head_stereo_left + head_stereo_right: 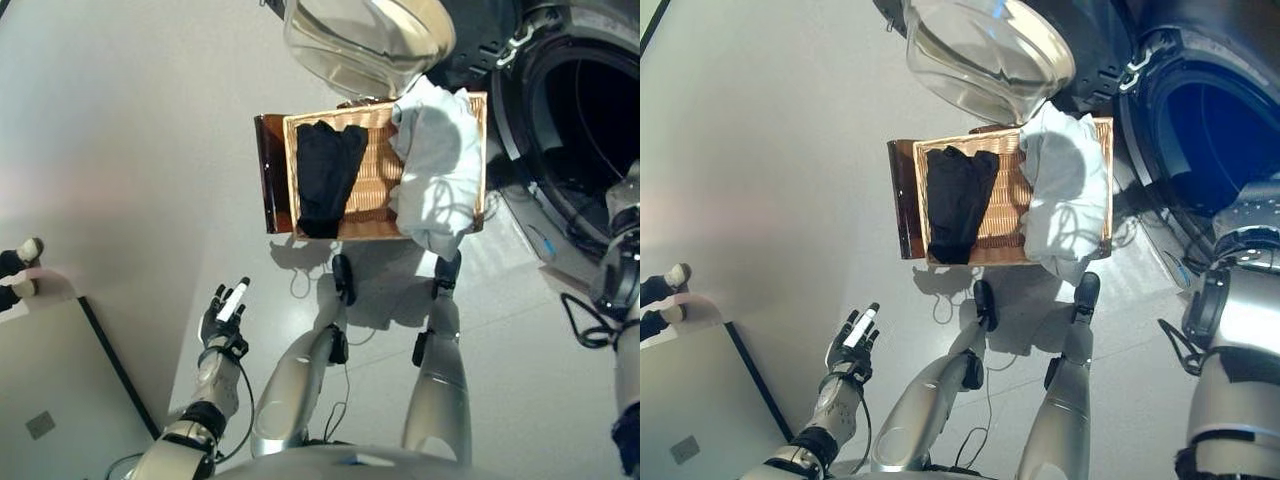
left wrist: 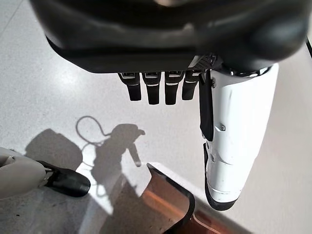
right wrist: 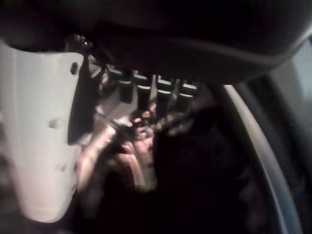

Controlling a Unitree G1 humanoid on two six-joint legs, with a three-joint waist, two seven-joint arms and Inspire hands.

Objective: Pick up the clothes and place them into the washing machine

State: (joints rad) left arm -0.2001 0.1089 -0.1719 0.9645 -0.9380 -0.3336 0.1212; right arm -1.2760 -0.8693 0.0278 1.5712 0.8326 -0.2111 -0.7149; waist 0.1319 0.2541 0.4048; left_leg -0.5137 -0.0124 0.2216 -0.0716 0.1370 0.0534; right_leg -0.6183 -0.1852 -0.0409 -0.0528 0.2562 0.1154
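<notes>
Left hand (image 1: 224,312) open; woven basket (image 1: 372,180), crumpled white cloth (image 1: 436,165).

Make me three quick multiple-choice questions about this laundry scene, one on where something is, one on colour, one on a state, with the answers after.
1. Where does the white garment lie?
A. on the floor
B. in the basket, on the side nearest the washing machine
C. inside the drum

2. What colour is the other garment in the basket?
A. black
B. red
C. yellow

3. How is the washing machine door?
A. shut
B. missing
C. open

Answers: B, the white garment drapes over the basket's machine-side edge. A, it shows dark black against the wicker. C, the glass door is swung out above the basket.
</notes>
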